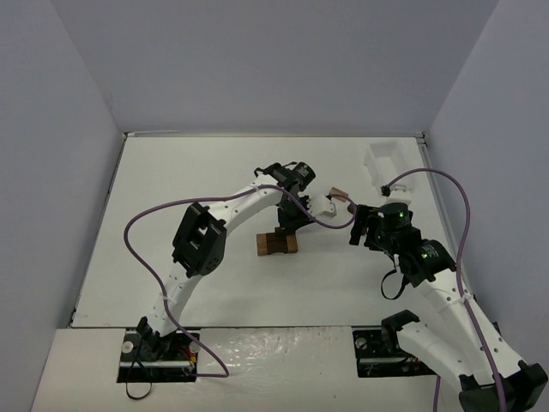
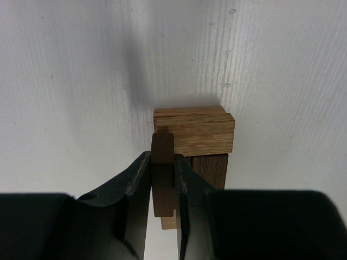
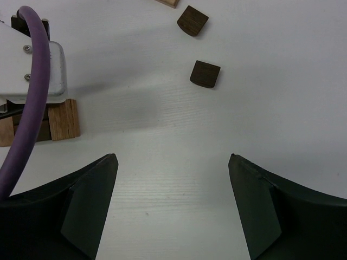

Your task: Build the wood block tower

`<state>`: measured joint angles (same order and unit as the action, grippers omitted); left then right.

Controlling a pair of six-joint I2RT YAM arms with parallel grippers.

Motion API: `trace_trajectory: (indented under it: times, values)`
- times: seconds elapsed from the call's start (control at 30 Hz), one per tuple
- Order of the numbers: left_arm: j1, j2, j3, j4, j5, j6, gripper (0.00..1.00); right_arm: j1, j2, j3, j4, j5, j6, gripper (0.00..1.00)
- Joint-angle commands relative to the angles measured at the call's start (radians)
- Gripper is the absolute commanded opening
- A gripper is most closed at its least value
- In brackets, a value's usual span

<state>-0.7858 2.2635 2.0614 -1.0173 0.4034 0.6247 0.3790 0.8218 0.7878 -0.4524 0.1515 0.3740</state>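
Near the middle of the bench, the left jaws clench a dark block right at the wood block tower, so placing looks in hand and next calls for seating it squarely before releasing, while the right jaws hang spread, empty.

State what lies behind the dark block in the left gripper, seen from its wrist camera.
Behind the dark block, a medium-brown block lies crosswise. The fingers hide whatever lies beneath.
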Motion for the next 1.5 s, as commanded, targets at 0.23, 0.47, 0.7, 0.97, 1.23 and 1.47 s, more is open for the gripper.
trace_trajectory:
  times: [0.23,0.47,0.7,0.97,1.23,1.47]
  values:
    - [-0.022,-0.029,0.054,-0.01,-0.006,-0.003,0.0,-0.002,-0.021,0.088,-0.09,0.029,0.04,0.83]
    - [-0.024,-0.024,0.054,-0.017,-0.055,-0.006,0.0,-0.002,-0.022,0.091,-0.111,0.037,0.039,0.85]
    - [-0.027,-0.019,0.059,-0.03,-0.074,-0.006,0.0,-0.002,-0.024,0.088,-0.111,0.039,0.04,0.85]
    - [-0.036,-0.007,0.074,-0.035,-0.069,-0.01,0.0,-0.002,-0.027,0.088,-0.111,0.042,0.04,0.85]
    - [-0.038,0.005,0.081,-0.052,-0.074,-0.013,0.01,-0.003,-0.024,0.087,-0.109,0.044,0.039,0.86]
    - [-0.042,0.016,0.082,-0.066,-0.092,-0.014,0.01,-0.002,-0.024,0.087,-0.11,0.043,0.038,0.86]
